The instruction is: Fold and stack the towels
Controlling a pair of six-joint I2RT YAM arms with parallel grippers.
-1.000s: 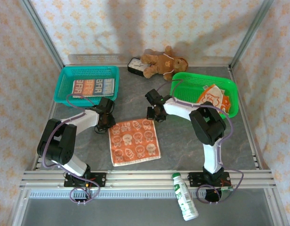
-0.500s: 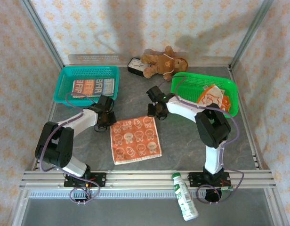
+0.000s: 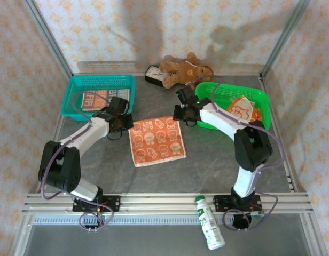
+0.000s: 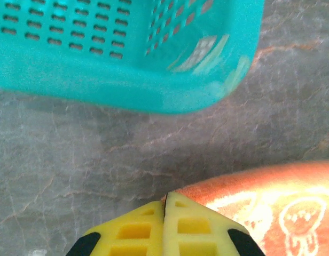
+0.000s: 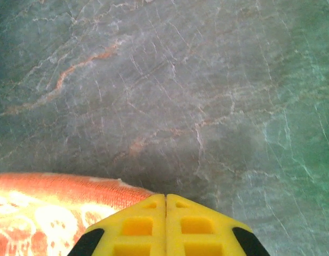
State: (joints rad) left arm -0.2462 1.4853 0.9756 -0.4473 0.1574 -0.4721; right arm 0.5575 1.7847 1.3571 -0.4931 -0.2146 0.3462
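Your left gripper point(image 3: 125, 124) is clamped on one far corner of the orange-and-white bear-print square cloth point(image 3: 156, 140), just right of the teal perforated plastic basket point(image 3: 73, 88). Your right gripper point(image 3: 179, 113) pinches the other far corner, farther right of that basket.

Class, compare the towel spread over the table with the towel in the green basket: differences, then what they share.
The table towel is spread open with its far edge held up; the basket towel is bunched up. The table towel is over the grey table; the basket towel sits in the green basket. The left gripper and right gripper pinch the table towel's far corners; no gripper touches the basket towel. Both are orange-and-white with cartoon prints.
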